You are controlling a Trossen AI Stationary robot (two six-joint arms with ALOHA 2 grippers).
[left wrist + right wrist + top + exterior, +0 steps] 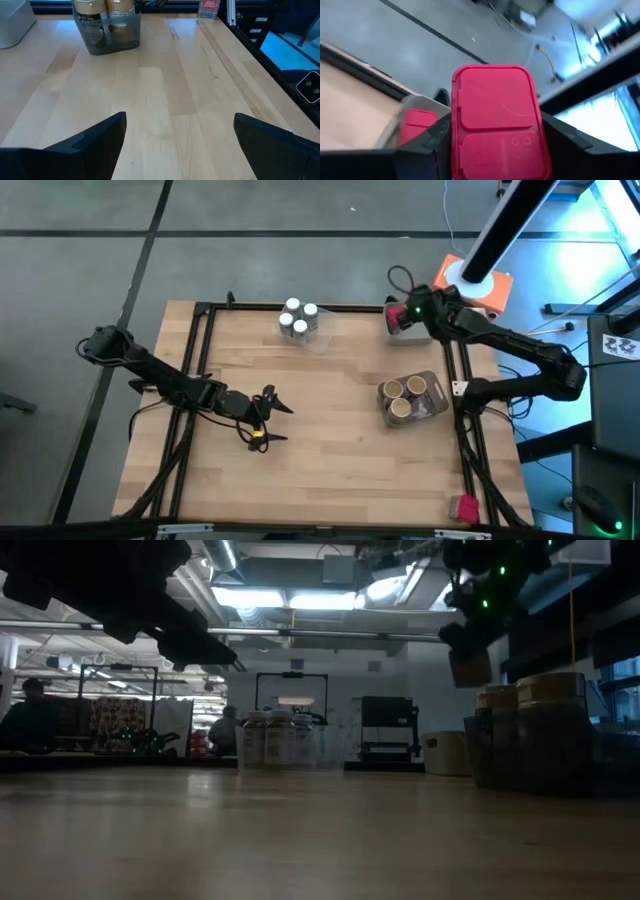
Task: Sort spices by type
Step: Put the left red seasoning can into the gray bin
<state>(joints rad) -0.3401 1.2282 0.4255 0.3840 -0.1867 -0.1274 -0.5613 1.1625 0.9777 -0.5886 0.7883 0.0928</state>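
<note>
Spices are sorted by kind: the red packet [495, 125] sits clamped between the fingers of the right gripper [402, 317], directly above the tray [407, 117] that holds another red packet [417, 125]. Lower it straight, level with its neighbour, and release only once seated. The right arm reaches to the table's far corner. The left gripper [268, 415] waits, fingers apart and empty, over bare table.
</note>
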